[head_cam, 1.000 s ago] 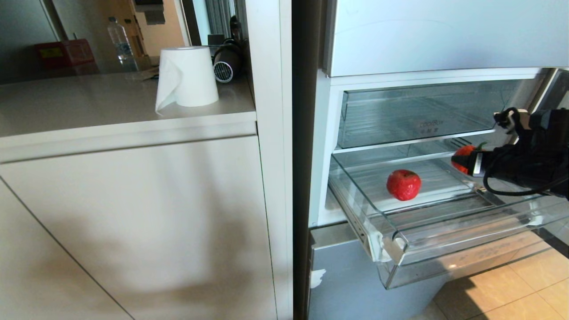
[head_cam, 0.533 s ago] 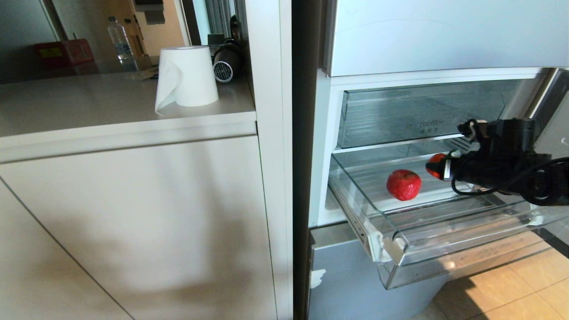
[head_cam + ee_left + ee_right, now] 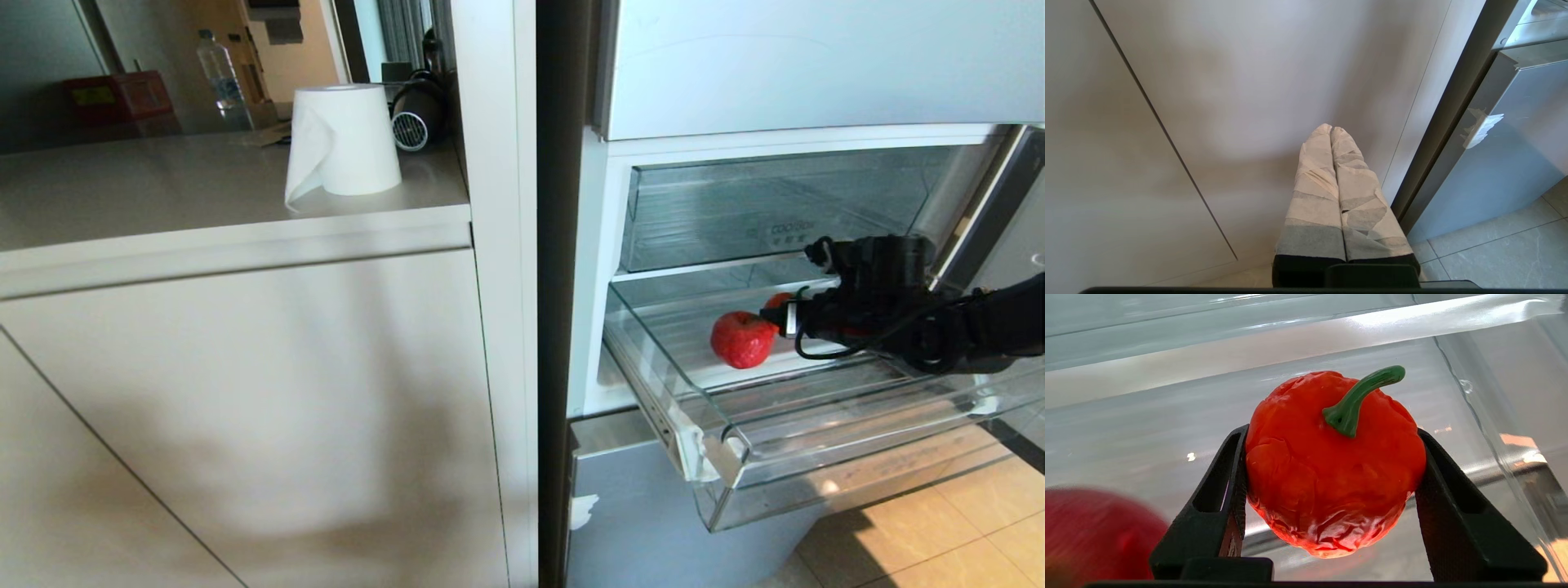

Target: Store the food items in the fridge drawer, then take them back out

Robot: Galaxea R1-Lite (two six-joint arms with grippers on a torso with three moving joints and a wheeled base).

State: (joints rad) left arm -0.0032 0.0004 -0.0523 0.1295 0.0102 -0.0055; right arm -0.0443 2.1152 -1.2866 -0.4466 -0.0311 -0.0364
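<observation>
Item: our right gripper (image 3: 1331, 465) clamps a red pepper (image 3: 1331, 465) over the fridge drawer (image 3: 735, 469). Beside it we list one red apple (image 3: 741, 340). Our left gripper (image 3: 1331, 134) is pressed closed, empty.

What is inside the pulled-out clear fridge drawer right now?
A rough red fruit lies on the fridge drawer floor. The right tool holds a red pepper above the floor. The arm hides the floor behind it.

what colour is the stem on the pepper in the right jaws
Green, curving off the red pepper; the right wrist view shows it best.
</observation>
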